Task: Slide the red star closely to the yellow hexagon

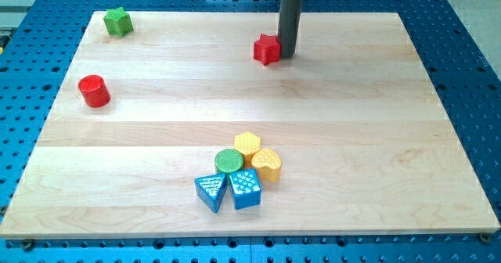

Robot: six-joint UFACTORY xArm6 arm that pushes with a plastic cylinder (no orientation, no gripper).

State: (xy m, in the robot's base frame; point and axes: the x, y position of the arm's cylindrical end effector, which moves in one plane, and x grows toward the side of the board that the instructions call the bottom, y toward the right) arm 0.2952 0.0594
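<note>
- At the view's top, just right of centre, my tip (pixel 287 55) sits on the tabletop (pixel 352 99), touching or all but touching the upper right side of the red star (pixel 267 49). This rig carries no pincer, only the plain rod, so there is nothing to be spread or pressed together.
- The yellow hexagon (pixel 247 144) lies well apart, toward the view's bottom, at the top of a tight cluster with the green cylinder (pixel 229 161), yellow heart (pixel 266 164), blue triangle (pixel 210 191) and a second blue block (pixel 245 189).
- I judge the contact side sound: pushing from the upper right would send the star toward the view's left and downward.
- An off-centre push could spin the star off my tip.
- Arriving too hard could knock the hexagon and scatter the cluster.
- The red cylinder (pixel 94 90) and green star (pixel 118 21) sit far left, out of harm's way.
</note>
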